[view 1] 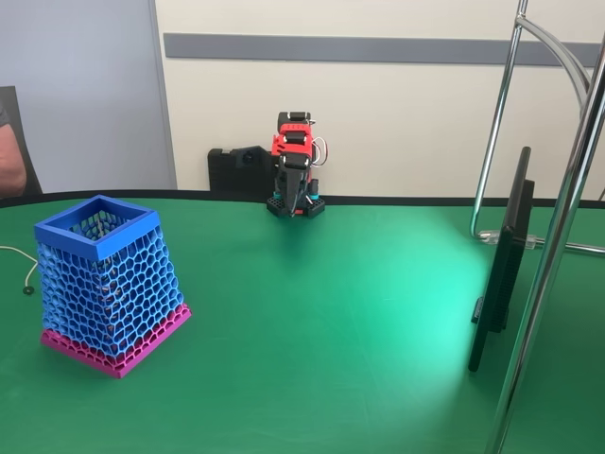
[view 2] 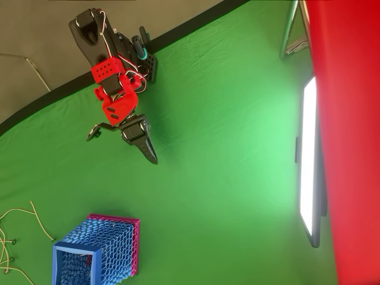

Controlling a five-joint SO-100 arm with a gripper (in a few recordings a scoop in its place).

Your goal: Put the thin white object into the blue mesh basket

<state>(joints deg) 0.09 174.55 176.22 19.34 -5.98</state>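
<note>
- While the red-and-black robot arm sits folded at the far edge of the green table, its black two-finger gripper points away from the base toward the table's middle in the overhead view, well apart from the tall blue honeycomb-mesh basket.
- From above, the gripper's fingers read as one dark tapering wedge, so they look drawn together with nothing between them; in the fixed view the gripper hangs down in front of the arm's base and its tips are too small to judge.
- Seen in the fixed view, the blue mesh basket stands upright on its magenta base band, narrowing upward to a solid square blue rim, on the left of the table, nearer the camera than the arm.
- Beside the basket in the overhead view, at the picture's left edge, thin whitish curved strands lie on the green surface; some end in small dark tips, and I cannot tell which of them is the thin white object.
- Left of the basket in the fixed view, one thin whitish cable with a small dark end lies on the table.
- Far to the right of the basket in the fixed view, a dark flat screen stands on edge beside chrome metal tubes.
</note>
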